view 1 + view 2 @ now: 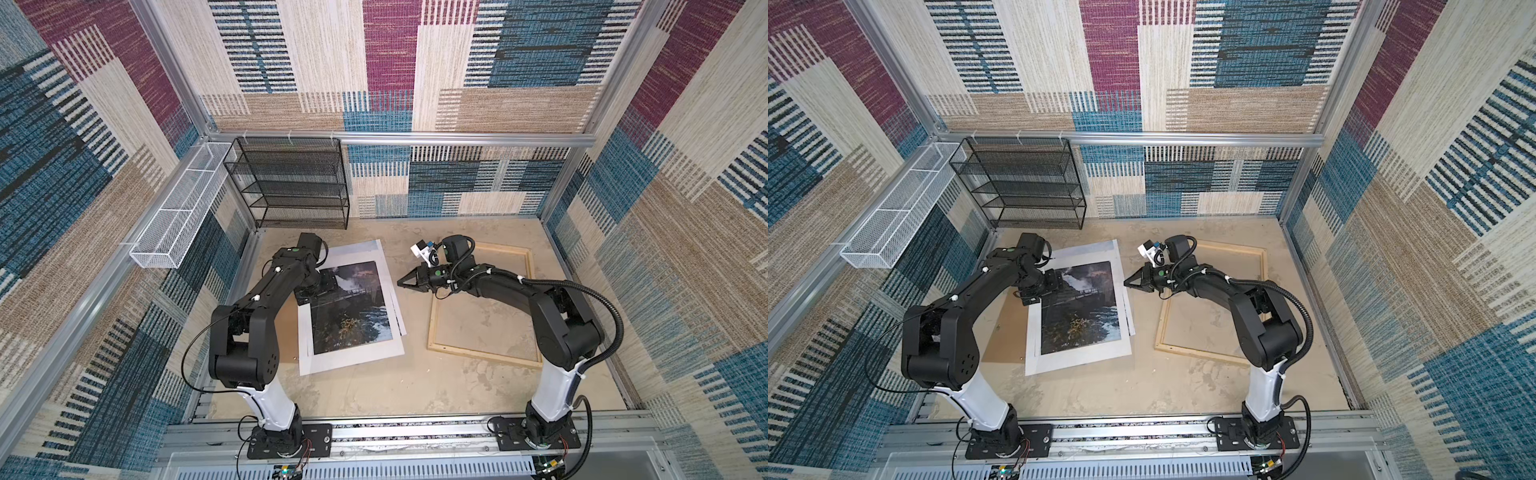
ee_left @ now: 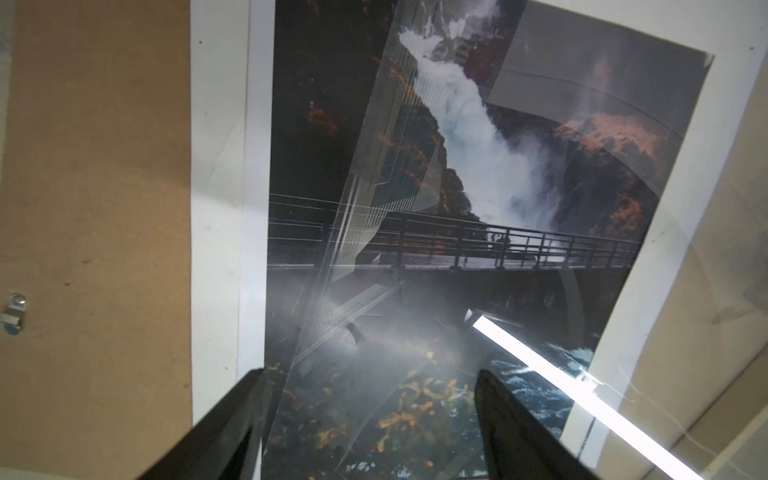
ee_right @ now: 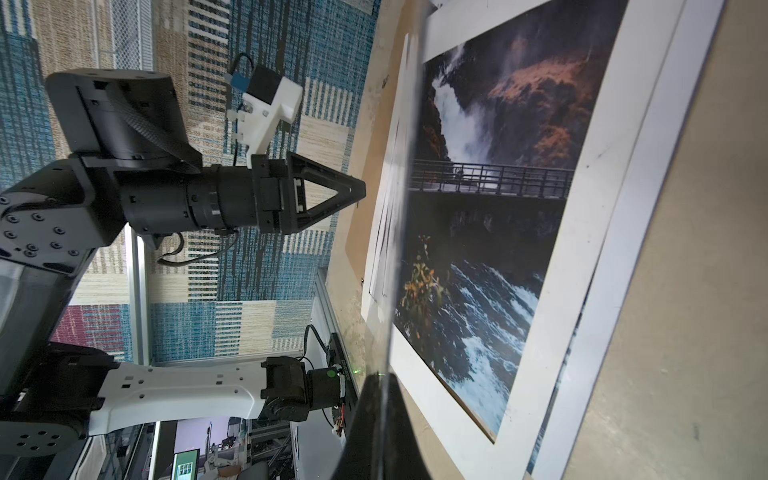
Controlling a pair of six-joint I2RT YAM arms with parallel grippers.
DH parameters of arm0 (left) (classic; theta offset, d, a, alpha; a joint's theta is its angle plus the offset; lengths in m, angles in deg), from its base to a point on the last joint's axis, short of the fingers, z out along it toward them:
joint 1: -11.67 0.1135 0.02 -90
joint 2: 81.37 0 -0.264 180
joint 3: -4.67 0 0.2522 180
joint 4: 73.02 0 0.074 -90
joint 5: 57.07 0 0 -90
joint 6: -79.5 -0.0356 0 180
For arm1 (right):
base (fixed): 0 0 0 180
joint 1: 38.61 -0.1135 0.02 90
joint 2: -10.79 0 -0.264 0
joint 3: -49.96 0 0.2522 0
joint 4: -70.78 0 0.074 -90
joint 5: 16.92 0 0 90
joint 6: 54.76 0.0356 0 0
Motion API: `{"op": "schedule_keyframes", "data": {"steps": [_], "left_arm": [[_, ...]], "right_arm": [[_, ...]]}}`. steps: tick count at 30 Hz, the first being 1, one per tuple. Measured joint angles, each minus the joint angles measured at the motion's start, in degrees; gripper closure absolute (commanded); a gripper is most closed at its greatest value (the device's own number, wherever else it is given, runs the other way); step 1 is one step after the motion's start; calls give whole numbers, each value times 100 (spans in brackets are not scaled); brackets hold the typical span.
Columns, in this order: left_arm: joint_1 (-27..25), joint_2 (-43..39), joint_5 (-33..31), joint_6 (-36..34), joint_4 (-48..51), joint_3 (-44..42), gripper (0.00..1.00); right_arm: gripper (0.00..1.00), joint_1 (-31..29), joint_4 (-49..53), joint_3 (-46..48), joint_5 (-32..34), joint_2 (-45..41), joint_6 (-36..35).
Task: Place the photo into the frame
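The photo (image 1: 349, 307) lies flat at 9 o'clock of the empty frame (image 1: 437, 320). The left gripper (image 2: 368, 374) hovers over it, jaws wide, likely to steady it. The right gripper (image 1: 400, 283), pinched shut, seems to grip the edge of a clear sheet (image 2: 386, 174) covering it.

FREE: bare table (image 1: 415, 390) lower centre; narrow lane between white mat (image 1: 353, 363) and frame (image 1: 486, 356) | BLOCKED: lane's upper end by right gripper (image 1: 400, 283) pinching clear sheet (image 3: 395, 270); upper left by black shelf (image 1: 291, 187), white basket (image 1: 174, 224)
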Motion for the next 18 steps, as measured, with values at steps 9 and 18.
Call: {"op": "schedule_keyframes", "data": {"steps": [9,18], "left_arm": [[-205,-83,155,-24,-4,168,19],[-654,236,177,-157,-7,514,19]], "right_arm": [[100,435,-70,459,-413,-544,7],[100,1228,289,551,-866,-1106,-420]]}}
